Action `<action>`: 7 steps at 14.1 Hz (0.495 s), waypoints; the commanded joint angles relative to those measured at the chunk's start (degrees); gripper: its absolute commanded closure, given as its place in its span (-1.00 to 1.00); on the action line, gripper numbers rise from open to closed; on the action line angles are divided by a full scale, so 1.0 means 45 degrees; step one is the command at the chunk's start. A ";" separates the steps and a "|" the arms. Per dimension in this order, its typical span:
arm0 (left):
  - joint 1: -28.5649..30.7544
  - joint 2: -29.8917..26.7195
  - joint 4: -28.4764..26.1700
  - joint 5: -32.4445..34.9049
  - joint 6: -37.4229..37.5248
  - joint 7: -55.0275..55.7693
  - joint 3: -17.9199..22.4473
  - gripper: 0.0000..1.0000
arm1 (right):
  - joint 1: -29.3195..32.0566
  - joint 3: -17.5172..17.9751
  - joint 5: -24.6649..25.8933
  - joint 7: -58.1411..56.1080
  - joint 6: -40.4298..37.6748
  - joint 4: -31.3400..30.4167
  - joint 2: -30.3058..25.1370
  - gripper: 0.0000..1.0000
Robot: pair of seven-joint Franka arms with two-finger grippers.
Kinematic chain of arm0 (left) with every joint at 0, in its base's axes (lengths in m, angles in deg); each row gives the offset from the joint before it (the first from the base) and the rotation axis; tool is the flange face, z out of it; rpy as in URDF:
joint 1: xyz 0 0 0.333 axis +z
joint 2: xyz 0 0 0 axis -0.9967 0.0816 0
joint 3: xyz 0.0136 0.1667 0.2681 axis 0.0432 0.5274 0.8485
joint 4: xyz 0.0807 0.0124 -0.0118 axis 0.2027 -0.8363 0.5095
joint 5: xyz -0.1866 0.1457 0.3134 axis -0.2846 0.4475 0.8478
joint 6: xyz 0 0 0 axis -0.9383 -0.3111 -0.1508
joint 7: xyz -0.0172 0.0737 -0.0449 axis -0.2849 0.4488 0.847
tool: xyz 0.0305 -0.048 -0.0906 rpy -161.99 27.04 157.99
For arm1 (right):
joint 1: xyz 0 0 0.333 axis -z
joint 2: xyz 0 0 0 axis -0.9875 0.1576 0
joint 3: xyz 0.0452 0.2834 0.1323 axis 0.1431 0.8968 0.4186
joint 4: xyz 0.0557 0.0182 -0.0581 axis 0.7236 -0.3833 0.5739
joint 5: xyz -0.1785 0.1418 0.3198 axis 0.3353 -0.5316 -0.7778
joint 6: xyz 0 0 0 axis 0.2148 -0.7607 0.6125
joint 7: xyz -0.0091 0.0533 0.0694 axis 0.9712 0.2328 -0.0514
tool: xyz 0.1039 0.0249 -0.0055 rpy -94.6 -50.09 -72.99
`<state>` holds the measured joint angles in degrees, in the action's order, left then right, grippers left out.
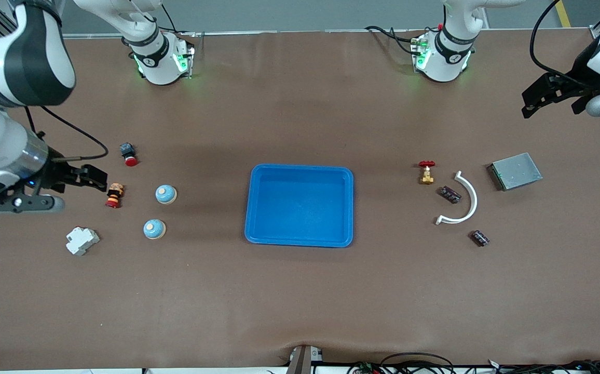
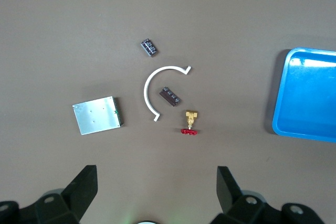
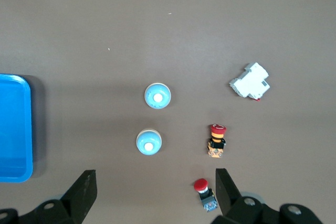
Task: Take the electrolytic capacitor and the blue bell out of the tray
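Right gripper (image 1: 95,177) is hovering at mid-height by the frame edge, over the desk (image 1: 300,301), fingers spread, empty. Upper blue bell (image 1: 166,194) and lower blue bell (image 1: 154,229) are sitting on the desk twd the right arm's end, outside the tray (image 1: 300,169), which is lying empty at frame centre. Upper capacitor (image 1: 450,194) and lower capacitor (image 1: 479,238) are lying twd the left arm's end, also off the tray. Left gripper (image 1: 539,98) is waiting in the upper corner, fingers spread, empty. Bells are prob. hard, slick domes: grip across the base. Caps are prob. light, stiff and rolling easily: pinch across the body.

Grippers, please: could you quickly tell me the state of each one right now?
Left gripper: open, holding nothing, over the table by the grey metal plate.
Right gripper: open, holding nothing, over the blue bells.
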<state>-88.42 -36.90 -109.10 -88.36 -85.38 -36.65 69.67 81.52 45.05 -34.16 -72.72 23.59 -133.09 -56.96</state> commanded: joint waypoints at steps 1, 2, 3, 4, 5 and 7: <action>-0.0014 -0.0226 -0.0150 0.0230 -0.0030 -0.0168 -0.0060 -1.00 | 0.0026 -0.0284 -0.0260 -0.0040 0.0153 -0.1162 -0.1275 -1.00; -0.0014 -0.0207 -0.0131 0.0230 -0.0030 -0.0168 -0.0060 -1.00 | 0.0200 -0.0323 -0.0318 -0.0119 0.0095 -0.1203 -0.1413 -1.00; -0.0014 -0.0207 -0.0130 0.0230 -0.0030 -0.0168 -0.0041 -1.00 | 0.0396 -0.0304 -0.0338 -0.0139 0.0017 -0.1261 -0.1530 -1.00; -0.0014 -0.0226 -0.0130 0.0230 -0.0030 -0.0168 -0.0060 -1.00 | 0.0494 -0.0304 -0.0435 -0.0139 -0.0080 -0.1281 -0.1647 -1.00; 0.0005 -0.0265 -0.0150 0.0230 0.0028 -0.0168 -0.0041 -1.00 | 0.0514 -0.0324 -0.0629 -0.0139 -0.0100 -0.1417 -0.1823 -1.00; 0.0005 -0.0285 -0.0150 0.0230 0.0048 -0.0168 -0.0060 -1.00 | 0.0593 -0.0343 -0.0690 -0.0178 -0.0081 -0.1632 -0.2213 -1.00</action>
<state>-88.42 -36.91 -109.11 -88.36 -85.35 -36.65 69.64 83.40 43.31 -35.87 -72.82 23.09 -137.71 -63.65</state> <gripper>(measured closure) 0.000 0.000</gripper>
